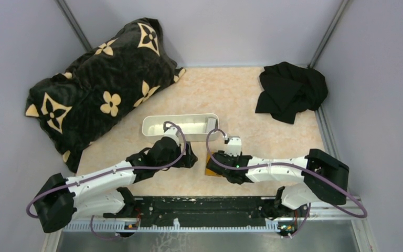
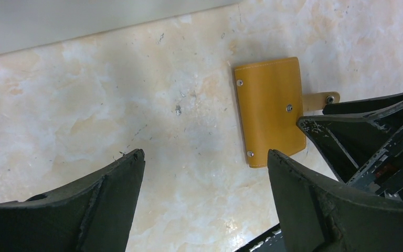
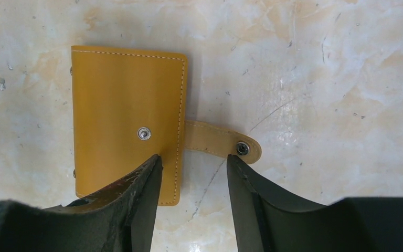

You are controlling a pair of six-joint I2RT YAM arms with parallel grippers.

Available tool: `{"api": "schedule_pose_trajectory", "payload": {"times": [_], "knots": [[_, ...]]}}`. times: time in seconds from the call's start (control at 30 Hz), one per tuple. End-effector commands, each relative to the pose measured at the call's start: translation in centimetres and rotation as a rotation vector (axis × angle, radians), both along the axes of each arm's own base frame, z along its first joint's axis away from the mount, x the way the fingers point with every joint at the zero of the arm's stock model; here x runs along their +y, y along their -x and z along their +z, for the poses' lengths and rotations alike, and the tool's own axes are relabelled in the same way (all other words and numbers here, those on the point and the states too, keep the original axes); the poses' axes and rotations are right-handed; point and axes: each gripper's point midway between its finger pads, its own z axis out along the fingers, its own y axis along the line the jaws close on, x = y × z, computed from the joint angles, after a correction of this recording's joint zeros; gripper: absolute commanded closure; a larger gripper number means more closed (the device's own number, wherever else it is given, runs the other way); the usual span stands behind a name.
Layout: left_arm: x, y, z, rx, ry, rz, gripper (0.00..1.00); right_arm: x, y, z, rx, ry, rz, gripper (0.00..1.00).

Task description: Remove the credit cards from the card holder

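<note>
Card holder lies shut and flat on the marble worktop, outer face up. Its strap is unsnapped and sticks out sideways.

Right end effector hangs directly over it with fingers parted and gripping nothing. One fingertip overlaps the holder's edge near the snap stud, the other sits just beside the strap's end.

Left end effector is spread wide and empty. The holder lies just past its right finger, close to the right arm's fingers.

Long white tray stands beyond both arms, apart from the holder. Its contents are too small to make out.
</note>
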Motion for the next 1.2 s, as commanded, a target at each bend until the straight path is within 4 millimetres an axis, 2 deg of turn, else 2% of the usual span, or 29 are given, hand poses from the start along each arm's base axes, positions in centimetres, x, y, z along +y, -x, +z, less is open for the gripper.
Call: {"api": "schedule_pose_trajectory", "payload": {"times": [0.0,0.23,0.4,0.73,1.07,1.1,1.17], "knots": [[-1.1,0.1,0.4,0.016,0.036,-0.029,0.07,1.1,-0.1,0.1,-0.009,-0.107,-0.007,0.53],[-1.7,0.1,0.3,0.017,0.038,-0.053,0.07,0.3,0.0,-0.6,0.006,-0.213,-0.049,0.77],[-2.2,0.1,0.2,0.025,0.030,-0.078,0.07,-0.8,-0.3,-0.2,-0.009,-0.248,-0.101,0.84],[-2.9,0.1,0.6,0.014,0.032,-0.125,0.07,-1.6,-1.3,1.2,-0.047,-0.313,-0.150,0.85],[-5.6,2.4,1.2,-0.067,0.004,-0.251,0.10,-1.8,-2.2,0.3,-0.032,-0.270,-0.183,0.85],[-5.8,2.7,1.2,-0.060,0.017,-0.261,0.11,-1.7,-2.2,0.3,-0.032,-0.270,-0.182,0.84],[-6.1,3.1,1.1,-0.052,0.039,-0.276,0.11,-1.3,-2.4,0.5,-0.040,-0.281,-0.159,0.73]]}}
